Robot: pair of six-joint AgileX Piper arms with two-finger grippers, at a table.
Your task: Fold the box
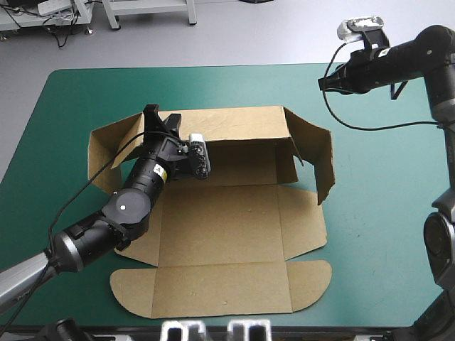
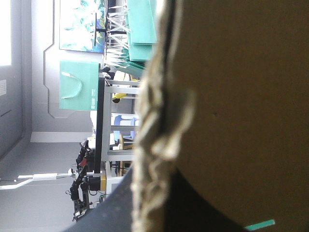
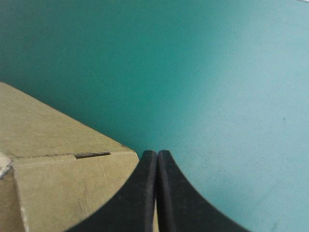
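High view: box (image 1: 220, 227) sits mid-table on the teal-green cover (image 1: 384, 213), partly formed; base panel flat; far wall (image 1: 234, 124) raised; right side wall (image 1: 316, 153) up and leaning, left flap (image 1: 106, 145) angled up and outward; lid (image 1: 220, 288) with its rounded tabs lies flat toward the near edge. Left arm comes in low from the near left across the box's left side; left gripper (image 1: 162, 117) is at the left end of the far wall, one black finger on each side of the top edge. Right gripper (image 1: 324, 84) is raised over the far right of the table, clear of the box, just beyond the right side wall.

Left wrist view: scene turned a quarter; brown board (image 2: 231, 96) fills the half ahead of the gripper, its raw corrugated edge running straight out between the fingers (image 2: 113, 208); black shows on both sides of that edge, so the jaws are pinched nearly closed with the sheet clamped between them; thin sliver of cover (image 2: 259, 224) past the board.

Right wrist view: fingers (image 3: 145, 193) pressed together into one point, nothing gripped; mostly bare cover (image 3: 193, 72) ahead; a box (image 3: 58, 183) corner beside and under the gripper, with a narrow slot (image 3: 91, 155) along a fold line.
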